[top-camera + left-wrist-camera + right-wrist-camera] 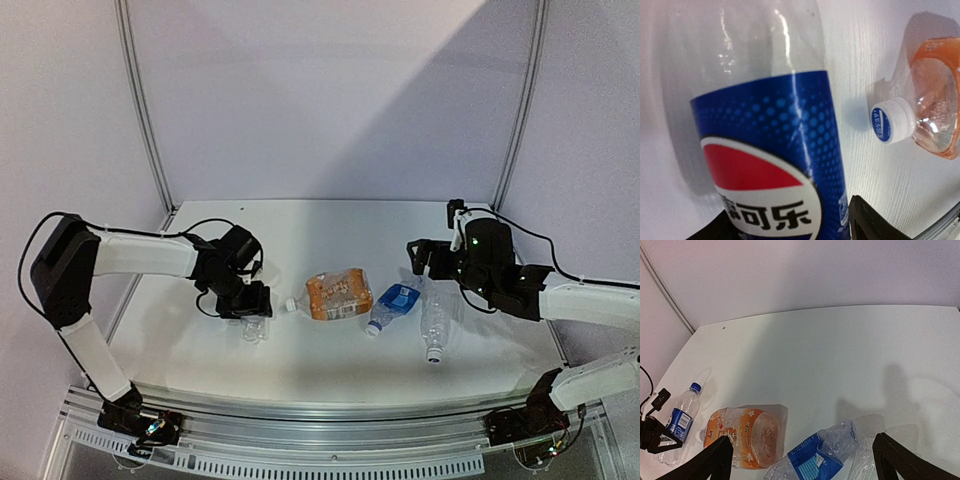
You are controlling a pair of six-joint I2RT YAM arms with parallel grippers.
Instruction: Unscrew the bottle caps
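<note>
The Pepsi bottle [765,150], clear with a blue label, lies on the table and fills the left wrist view. My left gripper [246,300] is down over it, with a dark finger [875,222] hard by each side of the label; whether they press on it I cannot tell. Its blue cap [695,387] shows only in the right wrist view. The orange bottle [338,295] lies beside it, white cap [890,120] pointing left. A crushed blue-labelled bottle [393,303] and a plain clear bottle [437,318] lie further right, caps on. My right gripper [425,258] hovers behind these, open and empty.
The white table [300,230] is walled at the back and both sides, with a metal rail [320,420] along the near edge. A black cable [215,225] loops along the left arm above the Pepsi bottle.
</note>
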